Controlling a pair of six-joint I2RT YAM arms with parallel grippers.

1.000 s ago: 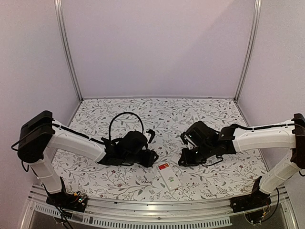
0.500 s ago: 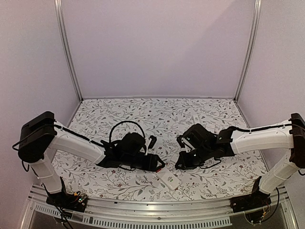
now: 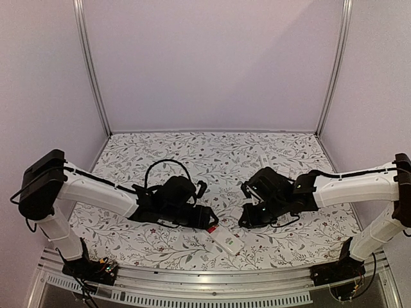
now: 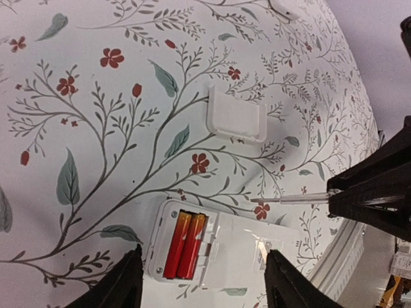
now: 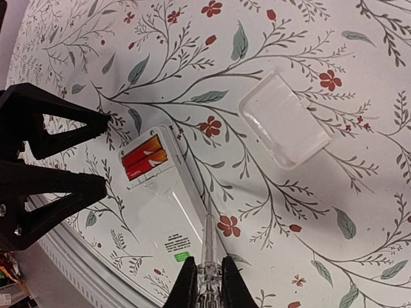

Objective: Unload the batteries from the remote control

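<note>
Left fingers point(image 4: 112, 285) wider than before — batteries point(image 4: 185, 244) between them

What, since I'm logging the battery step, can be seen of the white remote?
The white remote lies flat, back up, on the flowered table near its front edge. It looks like plastic. Its battery bay is open, two orange-red batteries side by side inside. The left pincer straddles that end, open; the right pincer's slim tool points over it.
</note>
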